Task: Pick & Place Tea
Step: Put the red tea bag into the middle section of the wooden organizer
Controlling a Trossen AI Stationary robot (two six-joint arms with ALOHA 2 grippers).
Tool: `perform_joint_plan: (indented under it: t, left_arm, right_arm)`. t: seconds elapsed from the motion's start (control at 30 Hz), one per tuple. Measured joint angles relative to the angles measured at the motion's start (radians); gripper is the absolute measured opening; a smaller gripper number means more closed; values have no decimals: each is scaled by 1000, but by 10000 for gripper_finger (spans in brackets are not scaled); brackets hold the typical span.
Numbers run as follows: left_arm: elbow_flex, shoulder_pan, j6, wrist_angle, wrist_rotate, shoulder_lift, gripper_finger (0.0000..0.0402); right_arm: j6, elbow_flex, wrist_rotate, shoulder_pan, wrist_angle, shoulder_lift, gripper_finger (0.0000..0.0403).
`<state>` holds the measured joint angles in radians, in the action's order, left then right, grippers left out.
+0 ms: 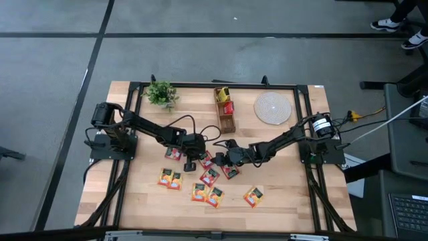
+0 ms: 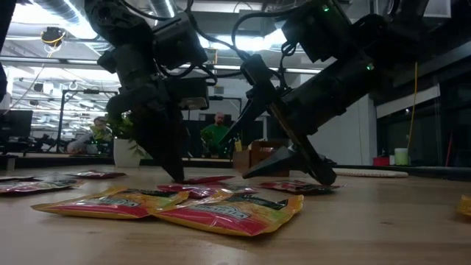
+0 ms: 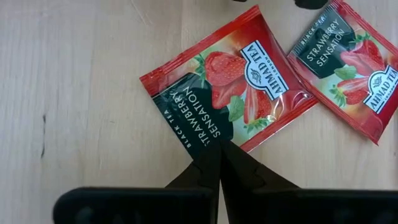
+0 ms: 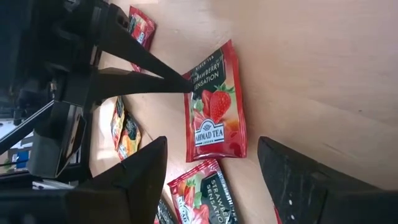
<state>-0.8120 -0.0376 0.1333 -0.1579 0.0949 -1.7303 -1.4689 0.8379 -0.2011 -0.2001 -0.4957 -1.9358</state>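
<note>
Left wrist view puts the left gripper (image 3: 219, 163) with its fingers pressed together, tips down on the dark-label edge of a red sachet (image 3: 231, 87) that lies flat on the table (image 3: 74, 74). Whether a sliver of foil is caught between the tips or they only press on it cannot be told. A second red sachet (image 3: 348, 68) lies just beside the first, touching it.

From its own wrist camera, the right gripper (image 4: 211, 168) stands spread wide, one finger to each side of the same red sachet (image 4: 214, 106), hovering near it without touching. The left arm's closed tips meet that sachet's label end in this view too.

My read is that the step in hand is getting this flat sachet off the wood. To do it well, the left tips should pin or tilt one edge so the opposite edge lifts, and the right fingers should come in low, nearly skimming the table, and close across the raised edge only. The neighbouring sachet is close enough to be dragged along, so a narrow approach matters.

Seen from above, the other tea sachets (image 1: 207, 191) lie scattered toward the table's front, and a wooden box (image 1: 226, 115) stands near the back.
</note>
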Motion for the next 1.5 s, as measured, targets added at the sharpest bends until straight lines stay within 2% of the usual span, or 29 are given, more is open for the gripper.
perform_joint_plan:
  t: [1.13, 1.37, 1.5]
  left_arm:
    - [4, 0, 21, 84, -33, -6, 2]
    - [1, 1, 52, 153, -10, -48, 2]
    - [1, 0, 66, 159, -10, -51, 2]
  right_arm:
    - [-45, 2, 72, 36, 66, 0, 251]
    - [-47, 1, 87, 35, 71, 0, 250]
    - [-59, 1, 90, 35, 74, 0, 230]
